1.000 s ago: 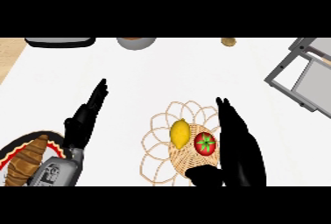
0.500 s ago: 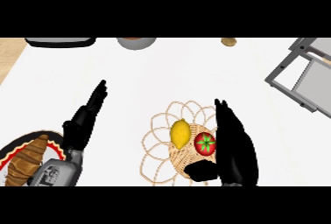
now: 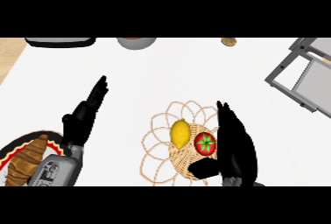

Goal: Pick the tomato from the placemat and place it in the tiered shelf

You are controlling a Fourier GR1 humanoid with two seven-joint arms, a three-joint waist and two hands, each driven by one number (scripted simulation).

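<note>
The right hand (image 3: 234, 142) has edged closer to the tomato (image 3: 205, 143) — straight fingers just right of it, thumb curling in below, gripping nothing. The tomato sits beside a lemon (image 3: 180, 133) on the woven placemat (image 3: 165, 127); the left hand (image 3: 84, 114) rests with fingers straight — well left.

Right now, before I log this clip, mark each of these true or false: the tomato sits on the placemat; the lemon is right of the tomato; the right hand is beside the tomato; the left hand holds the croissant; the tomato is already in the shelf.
1. The tomato sits on the placemat: true.
2. False: the lemon lies left of it.
3. The right hand is beside the tomato: true.
4. False: the left hand is open, apart from the croissant.
5. False: the tiered shelf stands far right, without it.
</note>
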